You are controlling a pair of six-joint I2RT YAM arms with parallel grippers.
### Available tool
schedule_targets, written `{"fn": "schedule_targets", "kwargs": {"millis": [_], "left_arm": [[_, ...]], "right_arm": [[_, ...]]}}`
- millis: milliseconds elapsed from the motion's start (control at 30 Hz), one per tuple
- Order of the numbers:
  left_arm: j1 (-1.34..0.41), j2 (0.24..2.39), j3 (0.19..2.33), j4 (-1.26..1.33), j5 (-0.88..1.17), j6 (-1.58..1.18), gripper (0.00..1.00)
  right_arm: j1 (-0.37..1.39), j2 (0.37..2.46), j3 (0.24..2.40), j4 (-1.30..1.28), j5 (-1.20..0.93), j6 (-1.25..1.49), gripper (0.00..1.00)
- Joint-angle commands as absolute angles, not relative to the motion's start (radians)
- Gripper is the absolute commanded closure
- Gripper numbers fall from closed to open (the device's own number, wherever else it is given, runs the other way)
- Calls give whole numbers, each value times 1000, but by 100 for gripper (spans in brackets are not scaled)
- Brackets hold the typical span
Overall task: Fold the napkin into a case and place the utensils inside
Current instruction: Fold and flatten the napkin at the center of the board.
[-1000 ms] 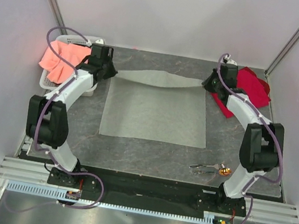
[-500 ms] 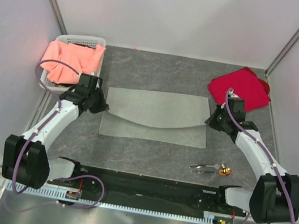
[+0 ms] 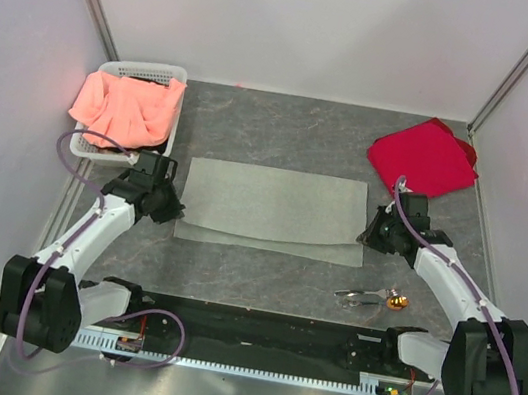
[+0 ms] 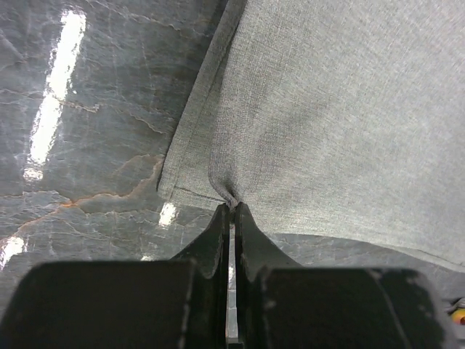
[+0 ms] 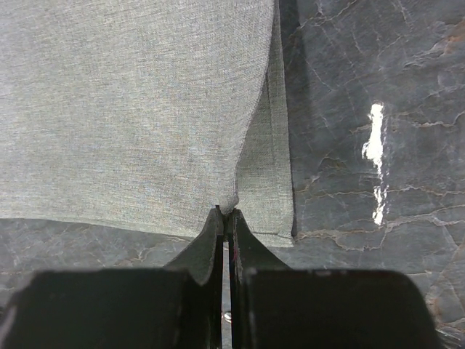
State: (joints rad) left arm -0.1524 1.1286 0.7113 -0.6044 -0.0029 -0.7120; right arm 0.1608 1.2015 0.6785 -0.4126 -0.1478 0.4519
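Dark tabletop [image 3: 262,268] bears the napkin [image 3: 272,209]; only in wrist views do we confirm left gripper [image 4: 231,209] and right gripper [image 5: 226,213] pinching its corners.

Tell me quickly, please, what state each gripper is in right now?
Left gripper: shut, pinching the thin grey-green cloth napkin at its folded-over edge.
Right gripper: shut, pinching the same napkin on its other side.
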Motion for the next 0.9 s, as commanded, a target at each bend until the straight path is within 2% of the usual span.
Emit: {"fn": "schedule_targets", "kwargs": {"millis": [0,300,867], "left_arm": [[-147,1108,716,-615,-60,-768,98],[-149,1163,690,-607,-104,-795,98],[-149,1278,667,-549,-113,-787,98]], "right_arm": [[160,1161,670,-417,-173,476,100],[160,1091,681,-492,-178,497,100],[160,1230,540,-351,-172,541,100]]}}
